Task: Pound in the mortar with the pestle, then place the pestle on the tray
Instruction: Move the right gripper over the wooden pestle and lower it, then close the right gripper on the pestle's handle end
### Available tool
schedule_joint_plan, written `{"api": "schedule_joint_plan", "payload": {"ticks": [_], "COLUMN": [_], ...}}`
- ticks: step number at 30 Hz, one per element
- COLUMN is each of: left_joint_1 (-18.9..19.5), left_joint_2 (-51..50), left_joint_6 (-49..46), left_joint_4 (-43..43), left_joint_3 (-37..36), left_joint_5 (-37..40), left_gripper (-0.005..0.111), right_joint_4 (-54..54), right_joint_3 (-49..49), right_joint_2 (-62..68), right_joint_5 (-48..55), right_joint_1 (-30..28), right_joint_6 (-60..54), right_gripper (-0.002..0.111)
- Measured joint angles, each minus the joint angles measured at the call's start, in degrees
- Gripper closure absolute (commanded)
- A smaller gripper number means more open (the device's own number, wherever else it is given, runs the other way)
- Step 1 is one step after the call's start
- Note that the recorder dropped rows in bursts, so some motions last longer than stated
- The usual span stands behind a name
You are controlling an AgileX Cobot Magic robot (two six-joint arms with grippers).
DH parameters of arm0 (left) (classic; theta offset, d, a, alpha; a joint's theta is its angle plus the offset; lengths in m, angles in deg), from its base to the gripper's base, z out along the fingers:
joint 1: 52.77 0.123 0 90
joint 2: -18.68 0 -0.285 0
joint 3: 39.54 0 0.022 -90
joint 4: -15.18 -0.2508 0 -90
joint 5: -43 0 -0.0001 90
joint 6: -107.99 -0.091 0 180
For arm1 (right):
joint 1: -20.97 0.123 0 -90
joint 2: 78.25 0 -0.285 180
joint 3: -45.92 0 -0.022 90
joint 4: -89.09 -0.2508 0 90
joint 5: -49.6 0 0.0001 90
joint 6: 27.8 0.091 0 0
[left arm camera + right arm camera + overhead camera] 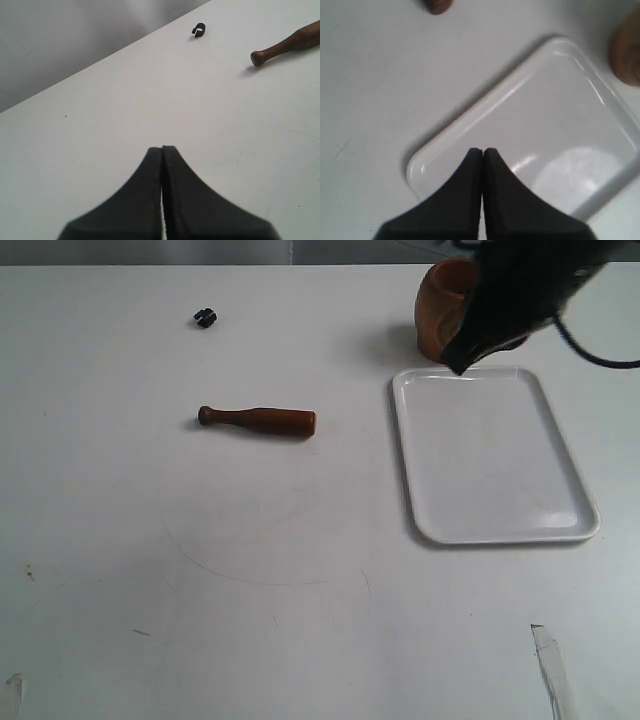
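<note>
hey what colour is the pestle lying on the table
The pestle is dark reddish-brown wood, seen best in the exterior view.

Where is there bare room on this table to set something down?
The tray is bare inside. The table is open between pestle and tray, and across the whole stretch below the pestle in the exterior view. It is crowded only at the tray's edge by the mortar, where the right gripper hovers.
</note>
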Motion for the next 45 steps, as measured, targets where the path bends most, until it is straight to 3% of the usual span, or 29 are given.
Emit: {"api": "schedule_joint_plan", "payload": {"ticks": [5, 14, 17, 20, 23, 25, 27, 28, 30, 31, 38, 45], "left_joint_1": [0.00, 0.00, 0.00, 0.00, 0.00, 0.00, 0.00, 0.00, 0.00, 0.00, 0.00, 0.00], "left_joint_2": [0.00, 0.00, 0.00, 0.00, 0.00, 0.00, 0.00, 0.00, 0.00, 0.00, 0.00, 0.00], "left_joint_6": [0.00, 0.00, 0.00, 0.00, 0.00, 0.00, 0.00, 0.00, 0.00, 0.00, 0.00, 0.00], "left_joint_4": [0.00, 0.00, 0.00, 0.00, 0.00, 0.00, 0.00, 0.00, 0.00, 0.00, 0.00, 0.00], "left_joint_3": [0.00, 0.00, 0.00, 0.00, 0.00, 0.00, 0.00, 0.00, 0.00, 0.00, 0.00, 0.00], "left_joint_5": [0.00, 0.00, 0.00, 0.00, 0.00, 0.00, 0.00, 0.00, 0.00, 0.00, 0.00, 0.00], "left_gripper": [0.107, 0.107, 0.107, 0.107, 0.107, 0.107, 0.107, 0.107, 0.107, 0.107, 0.107, 0.107], "right_joint_4": [-0.11, -0.49, -3.19, -9.46, -10.33, -8.20, -7.85, -7.84, -7.75, -7.61, -2.58, 3.17], "right_joint_3": [8.27, 15.93, 24.20, 38.59, 46.12, 47.53, 47.89, 47.89, 48.02, 48.02, 48.02, 48.02], "right_joint_2": [7.79, 16.72, 23.25, 33.42, 40.80, 43.15, 43.76, 43.76, 43.76, 43.76, 43.98, 47.01], "right_joint_5": [1.46, -11.23, -5.18, 7.39, 8.88, 8.90, 8.90, 8.90, 8.29, 7.44, 0.39, -0.76], "right_joint_1": [6.00, 10.87, 11.31, 11.39, 13.19, 14.93, 16.27, 16.72, 17.48, 17.64, 19.60, 19.87], "right_joint_6": [-10.45, -19.32, -20.14, -19.82, -19.73, -20.78, -24.05, -25.00, -26.06, -26.06, -20.85, -16.92], "right_gripper": [0.108, 0.108, 0.108, 0.108, 0.108, 0.095, 0.064, 0.042, 0.025, 0.023, 0.042, 0.042]}}
